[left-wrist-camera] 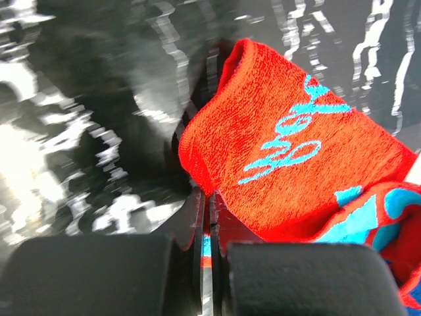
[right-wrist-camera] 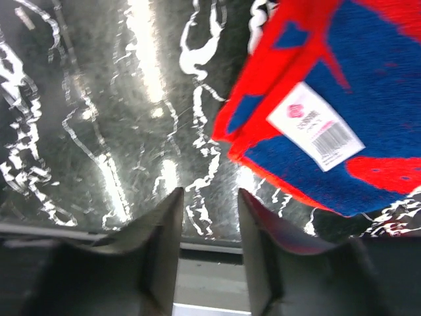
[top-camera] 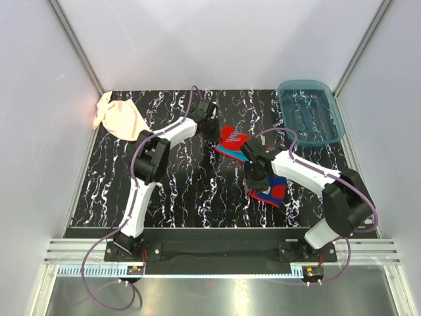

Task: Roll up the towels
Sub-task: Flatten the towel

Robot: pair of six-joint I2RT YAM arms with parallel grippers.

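The floppy blue-and-red towel (top-camera: 231, 141) is sprawled mid-way across the surface (top-camera: 184, 191), its red edge pinched in the shut jaws of the left gripper (left-wrist-camera: 209, 197) while those of the right gripper (right-wrist-camera: 209, 197) are seen open and empty, so such limp, light cloth is probably best grabbed by a hemmed corner.

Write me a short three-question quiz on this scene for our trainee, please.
1. True or false: the left gripper is shut on the blue and red towel.
2. On the table, the peach towel lies at: A) the near edge; B) the far left corner; C) the middle.
3. Is the right gripper open or shut?
Key: 1 true; 2 B; 3 open, with nothing between the fingers.
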